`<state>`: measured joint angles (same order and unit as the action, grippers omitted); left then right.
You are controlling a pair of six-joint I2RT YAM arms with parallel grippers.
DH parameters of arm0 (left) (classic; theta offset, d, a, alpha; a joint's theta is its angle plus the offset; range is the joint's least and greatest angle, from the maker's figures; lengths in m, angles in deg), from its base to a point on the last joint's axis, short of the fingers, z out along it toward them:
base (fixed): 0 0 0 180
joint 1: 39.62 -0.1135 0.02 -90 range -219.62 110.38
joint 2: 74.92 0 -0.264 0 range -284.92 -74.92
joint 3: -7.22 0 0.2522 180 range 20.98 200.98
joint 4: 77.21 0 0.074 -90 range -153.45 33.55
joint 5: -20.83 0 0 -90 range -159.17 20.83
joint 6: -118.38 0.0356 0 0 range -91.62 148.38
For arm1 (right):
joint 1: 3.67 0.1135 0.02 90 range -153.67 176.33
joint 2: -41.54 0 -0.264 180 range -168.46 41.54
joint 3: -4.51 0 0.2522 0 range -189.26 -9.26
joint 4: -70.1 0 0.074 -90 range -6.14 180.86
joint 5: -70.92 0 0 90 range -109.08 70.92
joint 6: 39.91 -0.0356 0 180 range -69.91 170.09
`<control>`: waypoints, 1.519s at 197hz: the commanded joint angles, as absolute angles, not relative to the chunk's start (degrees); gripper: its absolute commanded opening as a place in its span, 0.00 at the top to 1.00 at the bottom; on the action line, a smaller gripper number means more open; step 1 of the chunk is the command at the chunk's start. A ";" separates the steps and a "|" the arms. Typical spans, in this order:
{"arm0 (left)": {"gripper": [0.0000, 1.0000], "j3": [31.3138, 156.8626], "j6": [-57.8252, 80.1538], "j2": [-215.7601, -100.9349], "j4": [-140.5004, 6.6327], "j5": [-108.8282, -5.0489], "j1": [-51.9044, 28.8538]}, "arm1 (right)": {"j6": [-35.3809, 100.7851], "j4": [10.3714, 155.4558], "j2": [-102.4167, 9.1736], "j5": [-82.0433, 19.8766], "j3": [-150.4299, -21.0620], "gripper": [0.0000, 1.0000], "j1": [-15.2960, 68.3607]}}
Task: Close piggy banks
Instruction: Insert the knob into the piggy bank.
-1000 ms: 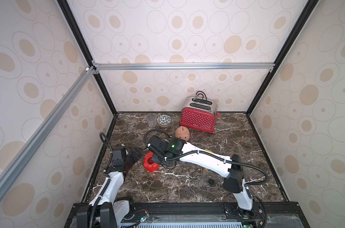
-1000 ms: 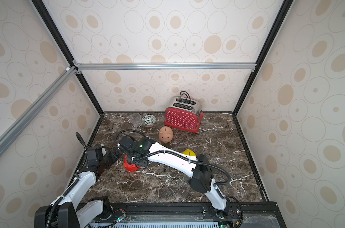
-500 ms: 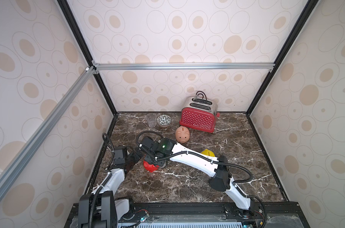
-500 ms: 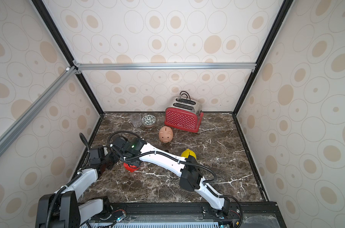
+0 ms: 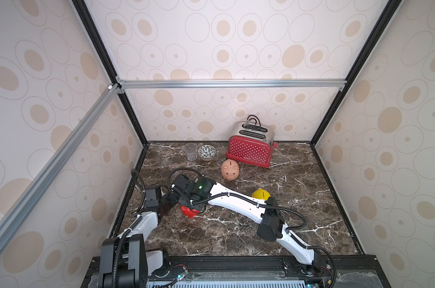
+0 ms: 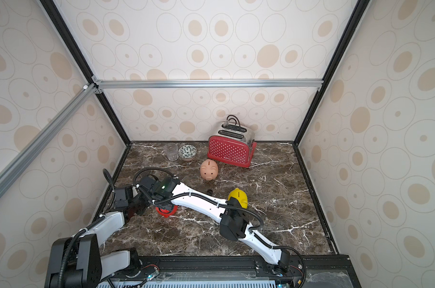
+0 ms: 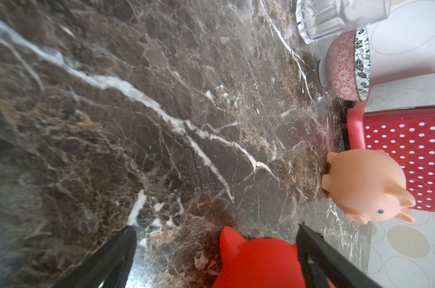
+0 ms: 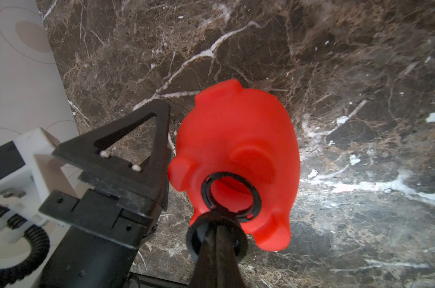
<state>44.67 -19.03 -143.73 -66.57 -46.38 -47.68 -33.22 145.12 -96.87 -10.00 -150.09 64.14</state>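
Observation:
The red piggy bank (image 8: 236, 139) lies belly-up on the marble near the left wall, its round belly hole open; both top views show it (image 5: 190, 212) (image 6: 164, 212) half under my right wrist. My right gripper (image 8: 216, 224) is shut on a black round plug, held at the rim of that hole. My left gripper (image 7: 216, 228) stands open around the red piggy bank (image 7: 258, 261), one finger (image 8: 141, 139) close beside it. The pale pink piggy bank (image 5: 229, 170) (image 6: 208, 170) (image 7: 366, 184) stands upright before the toaster. The yellow piggy bank (image 5: 260, 194) (image 6: 238, 197) sits partly behind my right arm.
A red dotted toaster (image 5: 249, 152) (image 7: 410, 154) stands at the back wall. A clear glass (image 5: 190, 152) and a patterned bowl (image 5: 207, 152) stand at the back left. A small dark piece (image 6: 209, 192) lies on the marble by my right forearm. Walls enclose three sides.
My right arm has swung left, bringing its wrist over the red piggy bank, and has kept moving left and down in the last half second. The left gripper has come down a little; the piggy banks have stayed about where they were.

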 commanded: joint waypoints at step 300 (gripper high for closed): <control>0.00 44.10 -16.75 -146.54 -68.12 -46.49 -48.06 | -33.43 147.98 -101.70 -4.32 -151.81 1.00 63.74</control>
<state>44.47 -17.92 -145.75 -67.31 -46.32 -47.68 -32.81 145.69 -99.90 -6.20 -150.62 63.86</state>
